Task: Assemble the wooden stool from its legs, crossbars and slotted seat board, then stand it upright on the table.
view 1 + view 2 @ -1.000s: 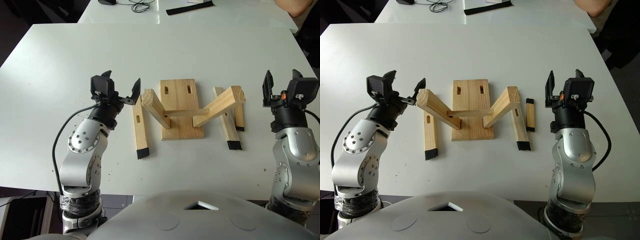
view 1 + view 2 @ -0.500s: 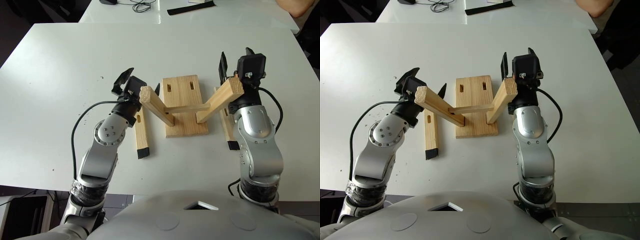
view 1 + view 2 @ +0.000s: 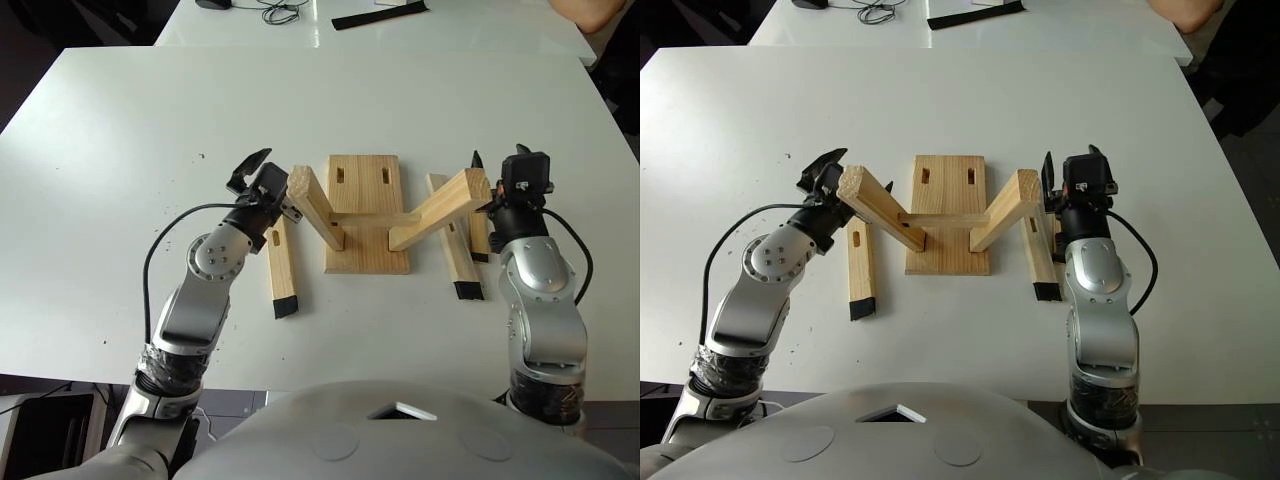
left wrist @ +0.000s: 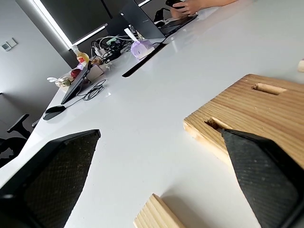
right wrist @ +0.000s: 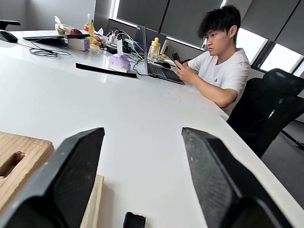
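The slotted seat board lies flat at mid table. Over it stands a frame of two slanted legs, left and right, joined by a crossbar. My left gripper is open right beside the upper end of the left leg, with nothing held; its wrist view shows the board between the wide-apart pads. My right gripper is open just to the right of the right leg's upper end, empty. Loose legs with black tips lie flat: one on the left, two on the right.
The white table has free room to the left, the right and behind the parts. A second table with cables and a black strip stands behind. A seated person is off to the far right, touching nothing here.
Both arms came in from the sides to the frame's leg ends. In the last half second both grippers moved lower by the upper ends of their legs.
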